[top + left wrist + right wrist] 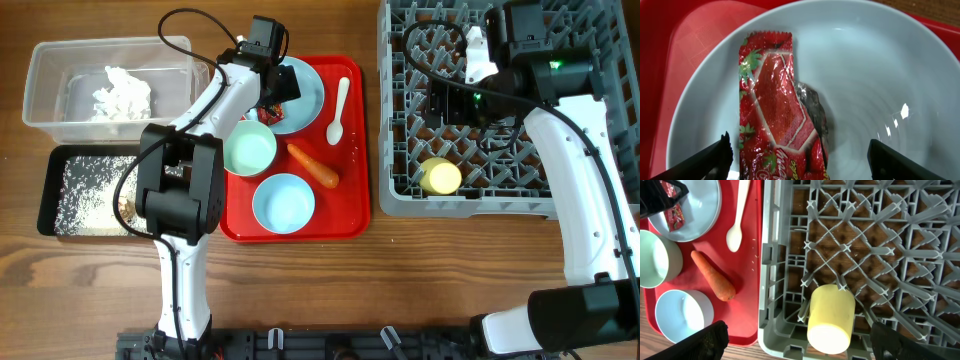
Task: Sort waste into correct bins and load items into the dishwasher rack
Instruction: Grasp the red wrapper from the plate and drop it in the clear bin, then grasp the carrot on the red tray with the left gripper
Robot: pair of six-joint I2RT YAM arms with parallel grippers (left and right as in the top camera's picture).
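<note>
Right gripper [802, 345] spread wide, dark fingertips [710, 341] low on either side, nothing clamped. Yellow cup [831, 316] on its side between the jaws, just ahead, resting among the pegs of the grey dishwasher rack [880, 245]. Red tray [747, 265] sits beside the rack, ahead of the jaw on the view's left. On the tray: pale blue bowl [682, 316] nearest that jaw, orange carrot [712, 276] farther ahead, mint-green bowl [655, 257] at the edge. White spoon [737, 220] and pale blue plate [697, 205] holding a red wrapper [676, 214] are farthest ahead.
</note>
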